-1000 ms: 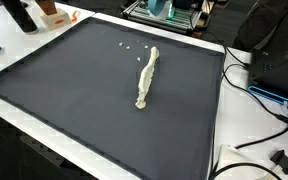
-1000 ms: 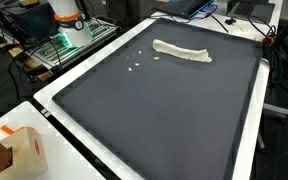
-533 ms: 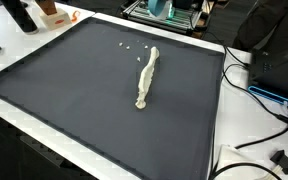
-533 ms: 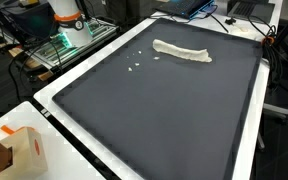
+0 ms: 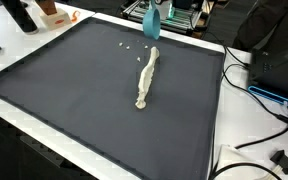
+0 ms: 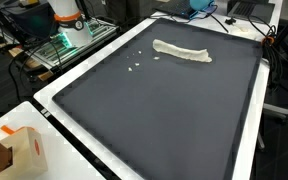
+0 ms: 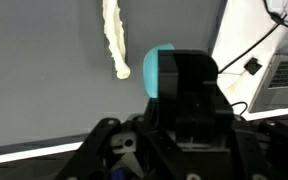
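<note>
A long, twisted cream cloth [image 5: 147,78] lies on the dark grey mat [image 5: 74,90] and shows in both exterior views [image 6: 181,52]. The wrist view has the cloth [image 7: 114,40] at upper left, stretched out over the mat [image 7: 34,80]. My gripper [image 5: 152,24], holding a teal object, hangs over the mat's far edge, a short way beyond the cloth's far end and clear of it. In the wrist view the teal object [image 7: 161,70] pokes out to the left of the black gripper body, which hides the gap between the jaws. The teal object is held in the gripper.
A few small white specks [image 5: 129,46] lie on the mat near the cloth's far end. An orange-and-white box [image 6: 22,150] stands off one corner. Black cables [image 5: 259,110] and equipment crowd the side beyond the white border [image 5: 220,120]. A metal rack [image 6: 64,42] stands nearby.
The teal object in the gripper has come down from the top edge of an exterior view toward the mat's far edge. The cloth and specks have not moved.
</note>
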`<act>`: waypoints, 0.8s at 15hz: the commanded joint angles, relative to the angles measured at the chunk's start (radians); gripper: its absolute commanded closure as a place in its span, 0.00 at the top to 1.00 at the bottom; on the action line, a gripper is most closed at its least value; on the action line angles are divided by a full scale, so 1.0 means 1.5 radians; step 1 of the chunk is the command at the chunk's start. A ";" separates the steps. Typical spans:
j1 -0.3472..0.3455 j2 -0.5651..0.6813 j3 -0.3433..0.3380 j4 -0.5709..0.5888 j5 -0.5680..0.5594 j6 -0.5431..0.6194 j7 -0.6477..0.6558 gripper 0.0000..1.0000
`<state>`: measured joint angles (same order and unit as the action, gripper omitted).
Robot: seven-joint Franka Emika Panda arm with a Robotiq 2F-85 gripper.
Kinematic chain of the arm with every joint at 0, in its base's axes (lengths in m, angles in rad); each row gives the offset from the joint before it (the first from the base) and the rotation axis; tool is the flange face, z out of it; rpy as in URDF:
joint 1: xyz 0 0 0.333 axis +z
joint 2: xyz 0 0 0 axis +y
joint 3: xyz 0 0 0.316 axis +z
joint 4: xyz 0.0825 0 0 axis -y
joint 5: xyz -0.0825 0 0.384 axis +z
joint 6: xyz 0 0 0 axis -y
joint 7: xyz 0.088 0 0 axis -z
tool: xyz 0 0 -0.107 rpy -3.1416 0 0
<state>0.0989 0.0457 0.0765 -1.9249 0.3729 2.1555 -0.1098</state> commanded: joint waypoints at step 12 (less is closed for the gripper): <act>-0.136 0.189 -0.016 0.028 0.403 -0.129 -0.516 0.25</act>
<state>-0.0803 0.2796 0.0596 -1.9084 0.9011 2.0030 -0.8189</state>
